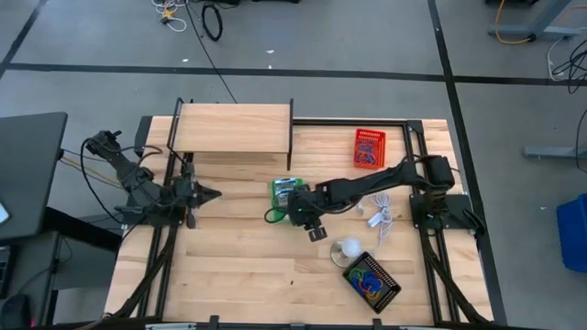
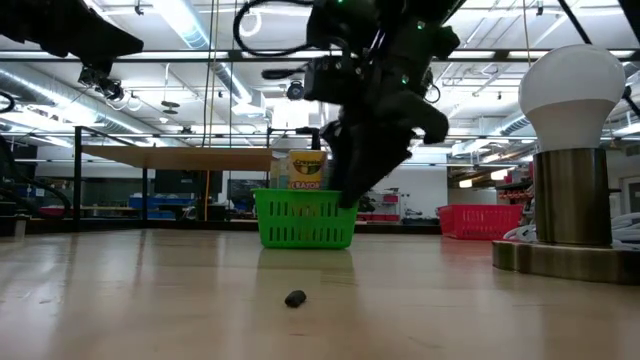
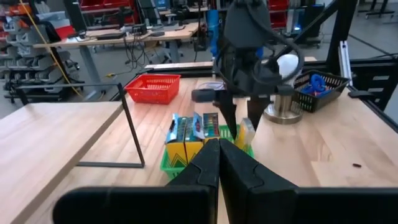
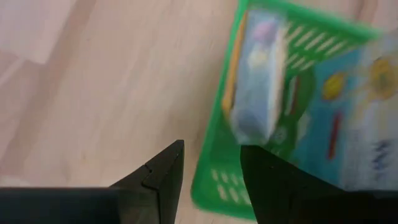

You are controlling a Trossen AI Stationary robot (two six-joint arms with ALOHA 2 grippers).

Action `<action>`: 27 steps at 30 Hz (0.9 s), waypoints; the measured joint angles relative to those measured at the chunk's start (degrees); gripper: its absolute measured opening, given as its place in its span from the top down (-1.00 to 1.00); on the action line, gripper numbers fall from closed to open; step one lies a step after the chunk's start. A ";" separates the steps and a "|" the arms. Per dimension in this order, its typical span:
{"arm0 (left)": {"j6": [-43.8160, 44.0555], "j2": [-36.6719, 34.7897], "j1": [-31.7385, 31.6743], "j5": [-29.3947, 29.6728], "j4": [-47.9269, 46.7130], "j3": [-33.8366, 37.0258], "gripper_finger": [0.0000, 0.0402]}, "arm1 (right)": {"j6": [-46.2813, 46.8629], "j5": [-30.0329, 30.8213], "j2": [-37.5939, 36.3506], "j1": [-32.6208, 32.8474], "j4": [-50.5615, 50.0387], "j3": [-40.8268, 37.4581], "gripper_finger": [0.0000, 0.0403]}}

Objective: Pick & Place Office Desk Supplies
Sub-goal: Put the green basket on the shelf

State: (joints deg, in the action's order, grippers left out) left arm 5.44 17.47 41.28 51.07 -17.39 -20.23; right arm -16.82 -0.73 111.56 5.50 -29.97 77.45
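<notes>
**Right gripper open over the green basket's edge**

The right gripper (image 4: 208,171) hangs with its two fingers parted and nothing between them. One finger sits over bare table (image 1: 238,275); the other overlaps the rim of the green basket (image 4: 217,180). In the left wrist view the same gripper (image 3: 239,127) points down at the basket's right side, fingertips just above the packets.

The packets (image 3: 193,127) stand upright inside the green basket (image 3: 171,163), green and yellow with print on them, packed side by side. The low view shows one packet (image 2: 307,170) rising above the basket (image 2: 305,220), with the right arm coming down right beside it. From above, the basket (image 1: 284,194) lies mid-table, just in front of the wooden shelf (image 1: 232,128).

A small dark piece (image 2: 295,298) lies alone on the table, well in front of the basket in the low view.

To the right arm's side stand the white ball-shaped lamp (image 1: 348,247) with its cord (image 1: 381,220), the black basket (image 1: 371,280) holding coloured loops (image 1: 369,278), and the red basket (image 1: 369,148) near the far edge.

The left gripper (image 1: 206,193) waits at the table's left side, fingers pressed together on nothing (image 3: 217,165), pointing toward the green basket.
</notes>
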 joint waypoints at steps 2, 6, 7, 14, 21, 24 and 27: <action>-0.26 -0.40 -0.02 0.02 -0.12 0.00 0.95 | -0.01 -0.35 1.30 -0.01 0.16 0.00 0.18; -0.60 -0.36 0.00 0.04 0.40 -0.02 0.95 | -0.19 0.26 3.35 0.12 2.85 0.22 0.18; -0.60 -0.36 -0.02 0.02 0.52 -0.02 0.95 | -0.20 0.22 3.76 0.15 3.36 0.22 0.18; -0.53 -0.36 -0.02 0.19 0.45 -0.02 0.95 | -0.57 1.66 4.87 0.54 6.04 -0.07 0.46; -0.51 -0.36 -0.02 0.19 0.45 -0.02 0.95 | -0.89 2.77 4.80 2.00 5.98 -0.07 0.94; -0.51 -0.36 -0.02 0.19 0.46 -0.02 0.95 | -1.68 3.83 4.80 3.37 5.91 -0.07 0.97; -0.51 -0.36 -0.02 0.19 0.46 -0.02 0.95 | -1.92 6.16 4.80 4.84 5.71 0.14 0.98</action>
State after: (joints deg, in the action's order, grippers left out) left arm 4.93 17.10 41.25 51.27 -16.93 -20.25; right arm -18.74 5.43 116.36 10.34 -24.26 77.60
